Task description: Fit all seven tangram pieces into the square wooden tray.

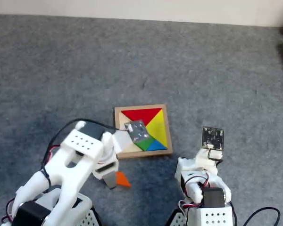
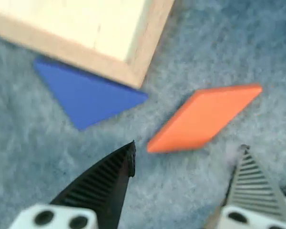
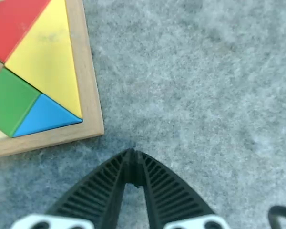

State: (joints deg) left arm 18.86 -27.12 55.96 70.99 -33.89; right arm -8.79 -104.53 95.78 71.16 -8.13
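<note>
Table surface: grey carpet-like cover (image 1: 217,70) across the whole field, with a pale strip (image 1: 179,9) of the room along the far edge.

Square wooden tray (image 1: 141,108) lies flat near the table's middle. Seated in it: red triangle (image 1: 142,115), yellow triangle (image 1: 160,127), green piece (image 1: 146,143), light blue triangle (image 1: 158,146). These pieces touch one another edge to edge. The tray floor towards the left arm's side is bare wood (image 2: 86,24).

Outside the tray, on the cover: dark blue triangle (image 2: 88,98), one edge against the tray's frame; orange parallelogram (image 2: 205,117) near it, apart from both the triangle and the frame.

Left arm (image 1: 70,165) stands over the tray's near corner. Left jaws spread wide, low over the cover, with the orange parallelogram just ahead of the tips; nothing is gripped.

Right arm (image 1: 205,188) sits beside the tray, off its light blue corner. Right jaws pressed together, empty, tips over bare cover
</note>
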